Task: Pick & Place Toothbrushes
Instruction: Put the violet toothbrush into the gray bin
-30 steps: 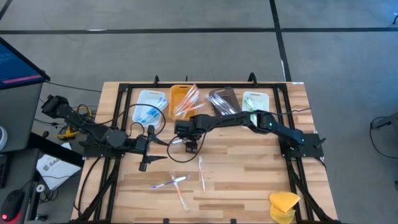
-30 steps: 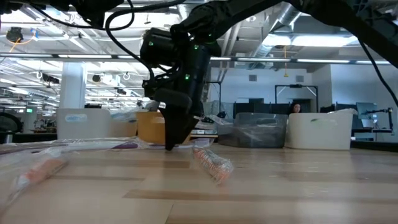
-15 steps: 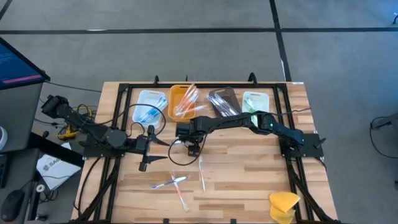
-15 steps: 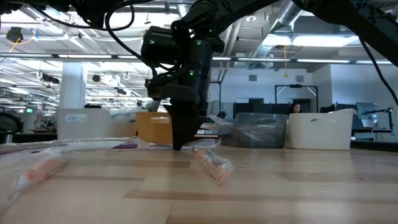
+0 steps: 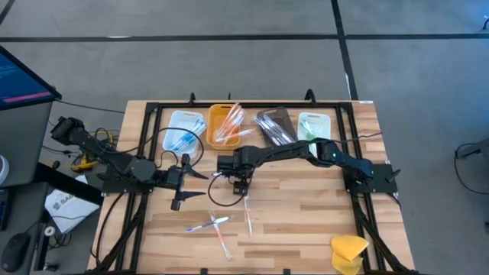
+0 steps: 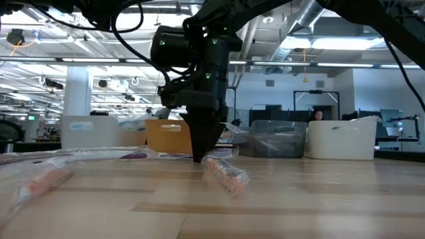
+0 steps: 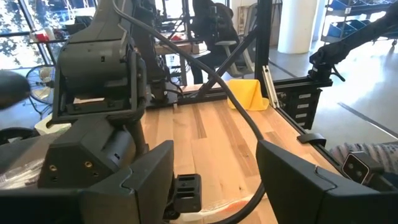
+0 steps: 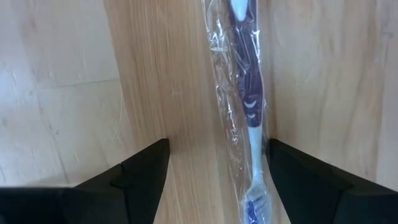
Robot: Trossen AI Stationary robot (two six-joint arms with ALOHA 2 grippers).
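A large open hall with ceiling lights, pillars and desks spreads behind my table (image 5: 306,214), a pale slatted wood top framed by black rails. Along its far edge sit four small trays: a white tray (image 5: 183,126) with blue-handled brushes, an orange tray (image 5: 221,122) with pink ones spilling over its rim, a brown tray (image 5: 273,122), and another white tray (image 5: 313,122) holding green ones. A yellow sponge-like lump (image 5: 349,250) lies at the near right corner.

My right arm reaches across from the right side toward the middle of the table, and my right gripper (image 6: 199,156) points straight down, its tips touching or just above the wood. Its fingers (image 8: 140,168) stand wide apart, and between them lies a wrapped toothbrush (image 8: 249,106), white with a dark blue grip, sealed in crinkled clear film, flat on the boards. It lies closer to one finger than the other, and neither finger touches it. From above, it is mostly hidden under the gripper.

My left gripper (image 5: 183,179) waits over the left part of the table, fingers (image 7: 143,174) parted, holding nothing.

More loose toothbrushes (image 5: 208,224) lie crossed near the front edge, left of centre. At table height they are only blurred wrapped shapes, and the bristle end of my brush is cut off at the edge of the right wrist view.
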